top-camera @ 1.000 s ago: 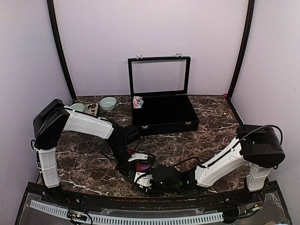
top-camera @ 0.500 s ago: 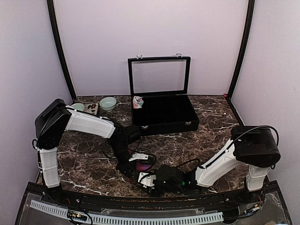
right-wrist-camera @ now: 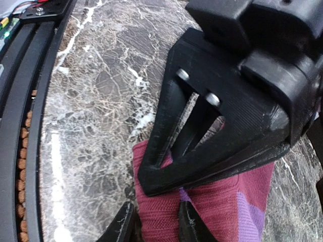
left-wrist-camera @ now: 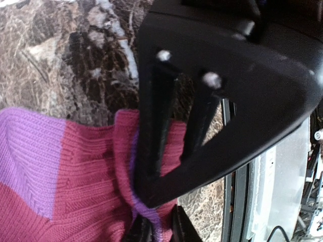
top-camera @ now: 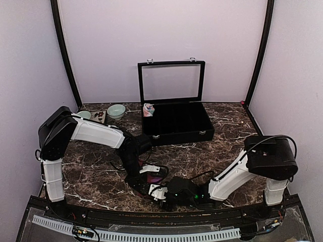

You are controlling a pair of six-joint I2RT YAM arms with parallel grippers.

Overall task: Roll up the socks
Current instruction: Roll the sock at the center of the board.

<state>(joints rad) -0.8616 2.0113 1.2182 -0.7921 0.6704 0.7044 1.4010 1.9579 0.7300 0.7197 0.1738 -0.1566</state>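
Pinching one end of the maroon sock (left-wrist-camera: 75, 171) is the step in hand. The left jaws are drawn narrow on a bunched fold with a purple edge. The right jaws, just beside them, have maroon knit filling the gap between their fingers (right-wrist-camera: 187, 224), so I judge them to be still closing on it. The sock lies on the tabletop (right-wrist-camera: 101, 101) at the near edge, between the two arm bases, its purple band spread flat to one side.

This looks like the start of the roll, with the end gathered and most of the length unturned. The next move calls for both wrists to turn together, tucking the pinched end over the flat part. They must not drag the whole sock across the marble or knock the crowded jaws together. The pink sock (top-camera: 148, 109) sits well apart, at the far side just inside the open case (top-camera: 181, 135).

Both wrist views cut the fingertips off at the bottom edge, and the other arm's black jaws block much of each. From above, the maroon sock is only a sliver under the arms. Its toe and cuff are out of sight, and whether any turn has been made cannot be told.
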